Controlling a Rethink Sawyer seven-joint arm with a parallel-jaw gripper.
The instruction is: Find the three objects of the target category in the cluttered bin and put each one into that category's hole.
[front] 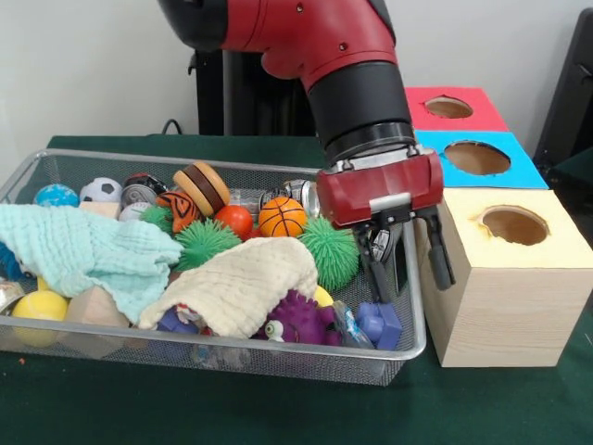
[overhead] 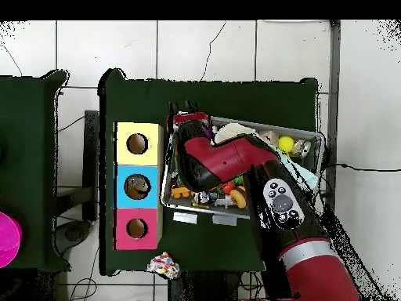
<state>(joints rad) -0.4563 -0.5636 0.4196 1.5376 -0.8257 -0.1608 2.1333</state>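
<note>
We see the wire bin [front: 408, 320] filling the lower left of the front frame, three holed boxes [front: 505, 278] at right. The gripper [front: 406, 269] hangs open over the bin's right end, holding nothing. No writing is legible.

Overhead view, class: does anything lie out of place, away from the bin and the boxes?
Yes. A small multicoloured object lies alone on the green table, outside the wire bin, just past the red box. What it is cannot be told.
</note>
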